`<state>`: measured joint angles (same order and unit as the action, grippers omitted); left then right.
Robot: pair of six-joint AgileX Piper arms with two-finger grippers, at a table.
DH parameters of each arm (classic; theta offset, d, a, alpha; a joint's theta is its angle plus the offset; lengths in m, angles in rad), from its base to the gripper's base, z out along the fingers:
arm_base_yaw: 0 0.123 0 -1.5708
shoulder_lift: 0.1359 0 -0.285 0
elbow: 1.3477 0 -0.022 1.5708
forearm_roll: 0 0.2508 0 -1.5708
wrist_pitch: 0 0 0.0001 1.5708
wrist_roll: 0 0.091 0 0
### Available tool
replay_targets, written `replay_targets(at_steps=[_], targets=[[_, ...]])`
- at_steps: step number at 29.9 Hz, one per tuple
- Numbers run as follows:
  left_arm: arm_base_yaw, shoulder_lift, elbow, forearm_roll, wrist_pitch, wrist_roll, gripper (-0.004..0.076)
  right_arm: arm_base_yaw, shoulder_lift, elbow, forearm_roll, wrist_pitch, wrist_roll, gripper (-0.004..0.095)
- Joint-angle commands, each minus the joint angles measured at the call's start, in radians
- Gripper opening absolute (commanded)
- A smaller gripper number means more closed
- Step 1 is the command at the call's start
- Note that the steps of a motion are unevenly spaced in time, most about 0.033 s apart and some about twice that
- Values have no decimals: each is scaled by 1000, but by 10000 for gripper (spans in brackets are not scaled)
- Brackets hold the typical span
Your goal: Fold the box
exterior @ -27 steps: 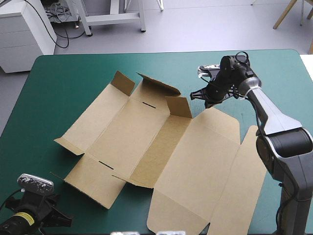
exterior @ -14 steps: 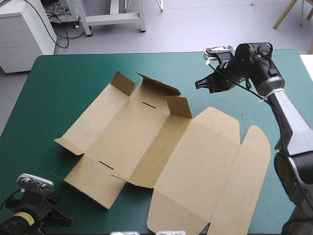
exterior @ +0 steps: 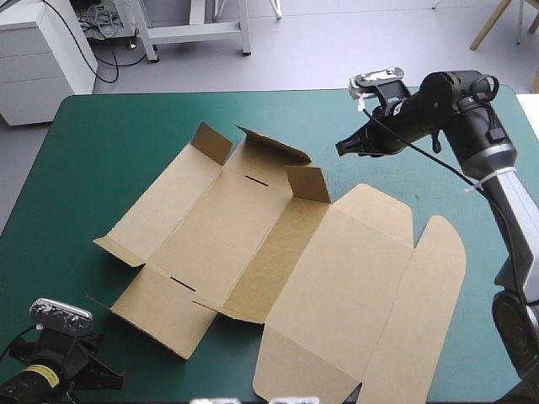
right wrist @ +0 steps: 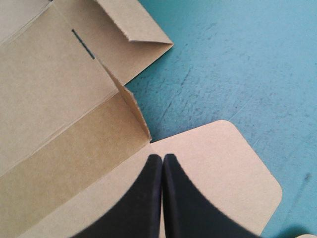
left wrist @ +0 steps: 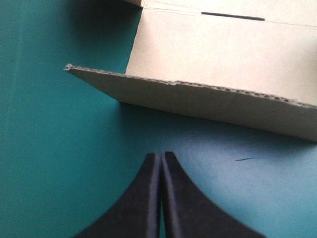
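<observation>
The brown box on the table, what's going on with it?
Two robot arms are meant to fold it, but neither holds it. The box lies opened out on the teal-green table, a few small flaps standing up. The right arm hovers by its far edge and the left arm sits at the near corner, both with jaws shut.

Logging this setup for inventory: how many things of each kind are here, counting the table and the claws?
Brown box, flat cut sheet: 1
Black claws: 2, the left claw and the right claw, both shut
Teal-green table: 1
Total: 4
</observation>
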<state>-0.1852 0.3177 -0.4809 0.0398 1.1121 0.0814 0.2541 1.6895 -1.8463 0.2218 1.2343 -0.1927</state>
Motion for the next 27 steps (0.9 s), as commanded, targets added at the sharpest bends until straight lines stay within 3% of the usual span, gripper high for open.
replay_targets(at_steps=[1, 11, 14, 18, 20, 27], targets=[[2, 11, -21, -2, -57, -5, -10, 22, -63, 26, 21, -29, -75, -19], [2, 11, -21, -2, -57, -5, -10, 29, -59, 40, -12, -31, -146, -2], [2, 11, -21, -2, -57, -5, -10, 29, -59, 40, -35, -31, -146, 112], [2, 11, -21, -2, -57, -5, -10, 29, -59, 40, -30, -31, -189, 417], [2, 11, -21, -2, -57, -5, -10, 29, -59, 40, -12, -34, -226, 500], [2, 11, -21, -2, -57, -5, -10, 29, -56, 40, 94, -120, -293, 503]])
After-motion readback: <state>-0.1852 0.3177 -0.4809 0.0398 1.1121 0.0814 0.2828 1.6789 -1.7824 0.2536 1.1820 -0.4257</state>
